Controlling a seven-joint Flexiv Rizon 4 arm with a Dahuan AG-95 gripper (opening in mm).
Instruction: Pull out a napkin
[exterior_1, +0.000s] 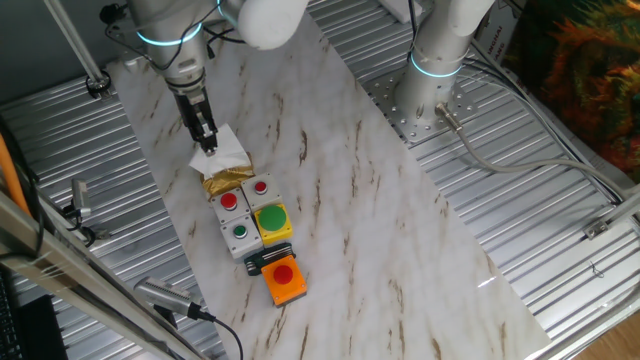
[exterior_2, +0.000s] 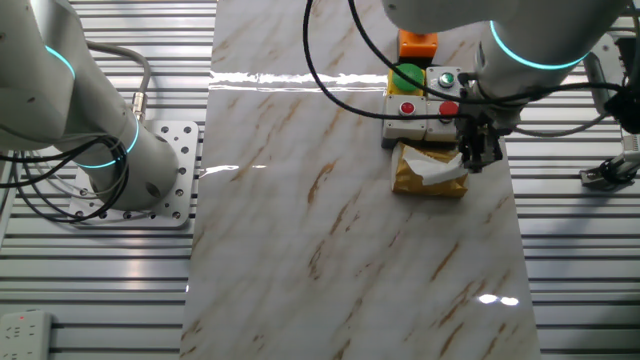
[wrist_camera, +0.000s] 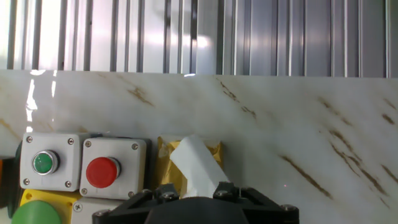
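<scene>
Gripper (exterior_1: 207, 140) pinches the white napkin (exterior_1: 224, 150), we note, its fingers closed on the sheet. Napkin sticks up out of the gold foil packet (exterior_2: 428, 176), which lies just beside the grey button boxes (exterior_1: 243, 214).

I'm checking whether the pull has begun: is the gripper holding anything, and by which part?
Apparently yes: the gripper seems shut on the napkin, pinching the free end that sticks up out of the gold packet. The fingers themselves are in view.

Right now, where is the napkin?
The napkin sticks up from the gold packet beside the grey button boxes, with the gripper closed on its upper end.
</scene>
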